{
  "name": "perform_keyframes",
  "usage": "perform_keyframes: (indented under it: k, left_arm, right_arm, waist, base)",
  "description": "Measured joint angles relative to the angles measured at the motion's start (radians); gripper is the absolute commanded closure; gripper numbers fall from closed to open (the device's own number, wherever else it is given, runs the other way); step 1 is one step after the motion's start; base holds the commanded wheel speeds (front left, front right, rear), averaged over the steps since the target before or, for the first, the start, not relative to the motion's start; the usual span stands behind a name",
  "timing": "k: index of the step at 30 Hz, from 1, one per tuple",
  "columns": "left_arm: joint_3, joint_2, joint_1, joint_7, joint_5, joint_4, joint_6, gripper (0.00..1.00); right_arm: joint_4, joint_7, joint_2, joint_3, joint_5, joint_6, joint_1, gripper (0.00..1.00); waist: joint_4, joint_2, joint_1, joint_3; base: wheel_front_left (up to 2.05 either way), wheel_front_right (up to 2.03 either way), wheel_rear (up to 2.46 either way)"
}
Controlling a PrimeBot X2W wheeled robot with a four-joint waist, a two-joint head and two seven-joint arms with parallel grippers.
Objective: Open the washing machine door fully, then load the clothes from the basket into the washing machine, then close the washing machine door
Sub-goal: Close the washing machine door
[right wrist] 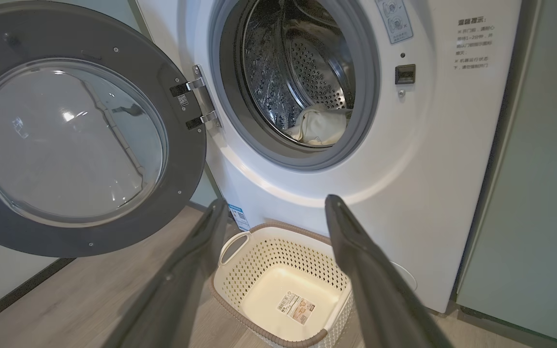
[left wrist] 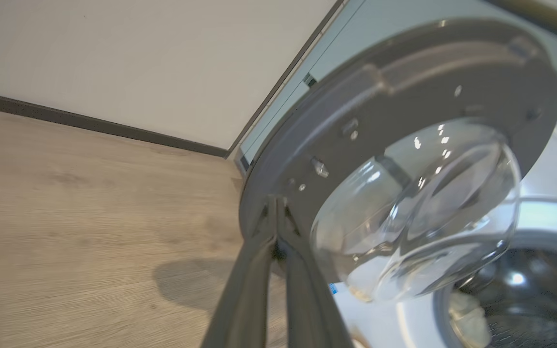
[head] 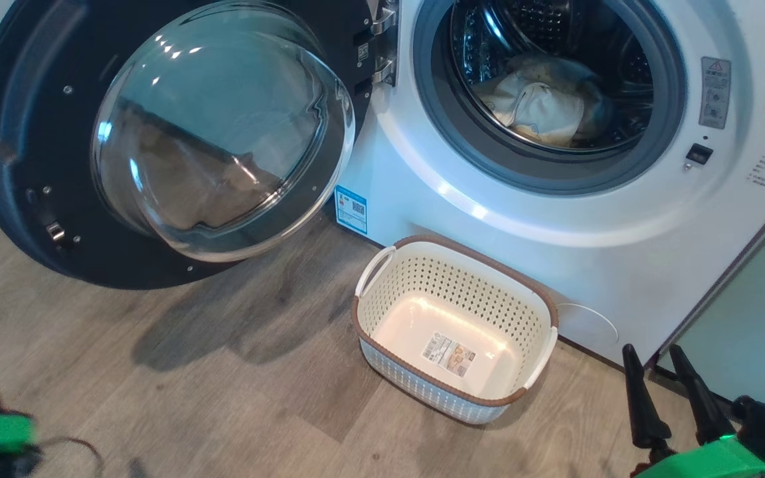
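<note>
Some clothes (head: 542, 106) lie heaped inside the washing machine (head: 422, 219).

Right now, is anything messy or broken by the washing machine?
No, nothing stands out. The clothes lie inside the washing machine. The basket stands upright and empty on the floor before it, and the washing machine door hangs open, its glass whole.

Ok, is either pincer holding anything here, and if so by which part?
Nothing is held. The left pincer is shut with nothing between its jaws, and the right pincer is open and empty.
</note>
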Motion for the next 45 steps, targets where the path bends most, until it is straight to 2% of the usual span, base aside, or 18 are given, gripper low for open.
perform_keyframes:
  k: [3, 9, 12, 16, 25, 37, 45]
  left_arm:
    - [0.031, 0.062, -0.024, 0.047, -0.183, 0.002, 0.000, 1.00]
    - [0.114, 0.178, -0.116, 0.151, -0.467, 0.045, 0.000, 1.00]
    - [0.158, 0.235, -0.169, 0.197, -0.567, 0.097, 0.000, 1.00]
    - [0.165, 0.316, -0.247, 0.292, -0.644, 0.213, 0.000, 1.00]
    - [0.116, 0.416, -0.476, 0.364, -0.687, 0.412, 0.000, 1.00]
    - [0.086, 0.531, -0.698, 0.436, -0.714, 0.583, 0.000, 1.00]
    - [0.043, 0.558, -0.795, 0.501, -0.719, 0.647, 0.011, 1.00]
  right_arm:
    - [0.000, 0.000, 0.000, 0.005, 0.000, 0.000, 0.000, 0.00]
    - [0.000, 0.000, -0.003, 0.014, 0.000, 0.000, -0.001, 0.00]
    - [0.001, 0.000, -0.007, 0.014, 0.000, 0.000, 0.000, 0.00]
    - [0.000, 0.000, -0.014, 0.016, 0.000, 0.000, -0.001, 0.00]
    - [0.000, 0.000, -0.043, 0.031, 0.000, 0.000, -0.026, 0.00]
    - [-0.001, 0.000, -0.070, 0.041, 0.000, 0.000, -0.038, 0.00]
    - [-0.006, 0.000, -0.080, 0.042, -0.002, 0.000, -0.044, 0.00]
  waist:
    - [-0.004, 0.0000, 0.0000, 0.007]
    - [-0.016, 0.0000, 0.0000, 0.016]
    - [-0.022, 0.0000, 0.0000, 0.018]
    - [-0.029, 0.0000, 0.0000, 0.030]
    - [-0.044, 0.0000, 0.0000, 0.074]
    - [-0.064, 0.0000, 0.0000, 0.099]
    - [-0.067, 0.0000, 0.0000, 0.136]
  base:
    - [0.00, 0.00, 0.00]
    - [0.00, 0.00, 0.00]
    - [0.00, 0.00, 0.00]
    - [0.00, 0.00, 0.00]
    - [0.00, 0.00, 0.00]
    - [0.00, 0.00, 0.00]
    - [0.00, 0.00, 0.00]
